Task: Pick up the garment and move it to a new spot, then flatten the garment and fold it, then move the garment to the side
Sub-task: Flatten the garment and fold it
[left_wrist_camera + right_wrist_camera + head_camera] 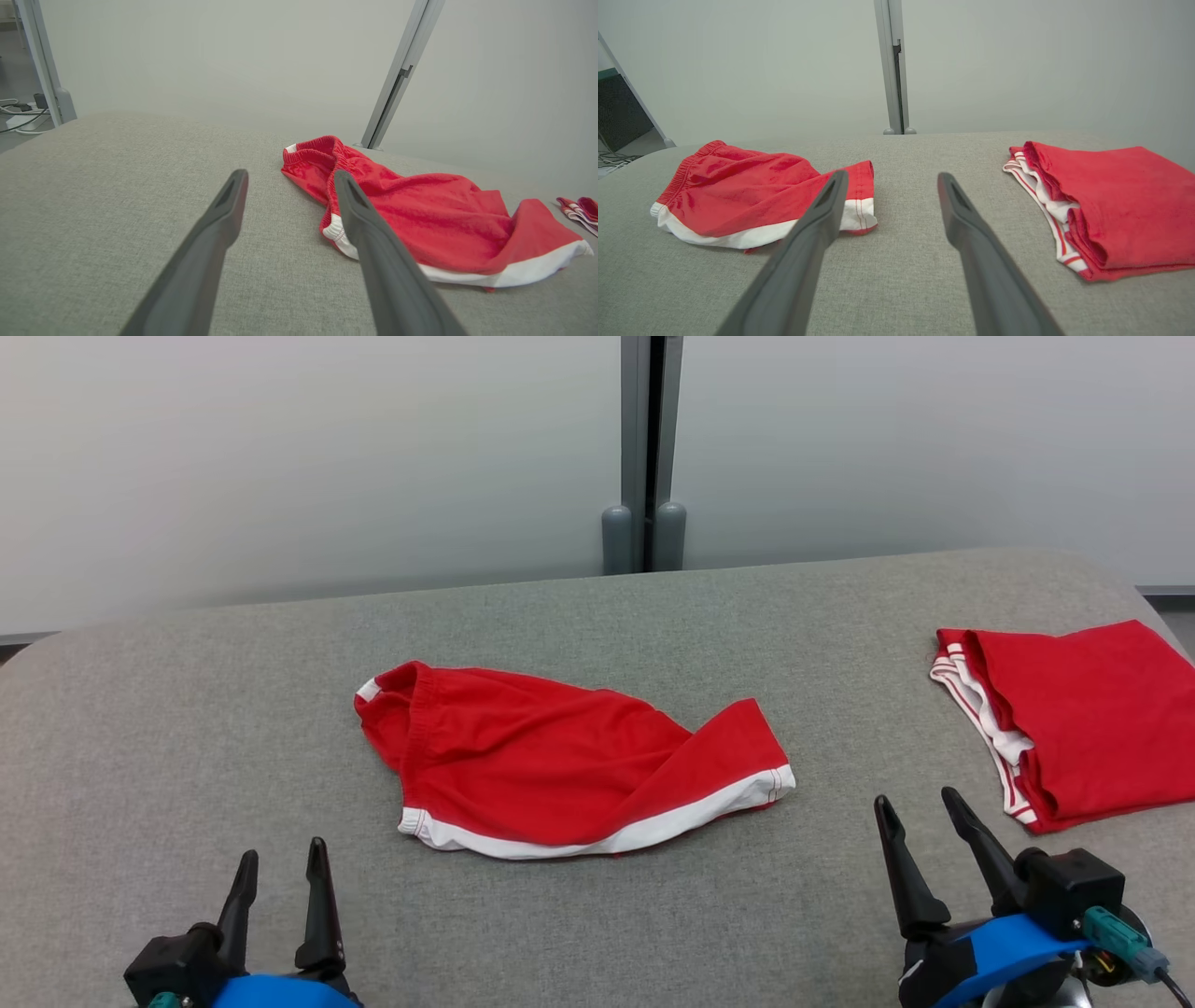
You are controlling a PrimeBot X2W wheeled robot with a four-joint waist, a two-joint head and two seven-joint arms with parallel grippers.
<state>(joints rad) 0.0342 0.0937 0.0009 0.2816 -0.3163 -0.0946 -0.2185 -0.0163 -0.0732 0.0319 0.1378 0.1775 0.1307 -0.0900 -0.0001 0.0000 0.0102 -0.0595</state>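
"In the middle of the grey fabric surface (233,709), what is that red thing?"

"The garment (560,761): red shorts with a white band down the side and a gathered elastic waist at the left end. It lies rumpled, with one leg creased over at the right."

"And off to the right?"

"A folded red garment (1083,719) with red-and-white striped edging on its left side. It sits near the surface's right edge, well apart from the shorts."

"How do the hands stand?"

"The left gripper (284,849) is at the lower left, its two dark fingers spread and holding nothing. It is over bare fabric, near the shorts' lower left corner but apart from it. The right gripper (915,796) is at the lower right, fingers parted and empty too, pointing into the gap between the two red pieces."

"Any markings to read?"

"Only trim: the white side band and the thin stripes. A blue wrap shows on each wrist, and a teal plug (1116,933) on the right one. Behind the surface a grey post (644,448) stands against a pale wall."
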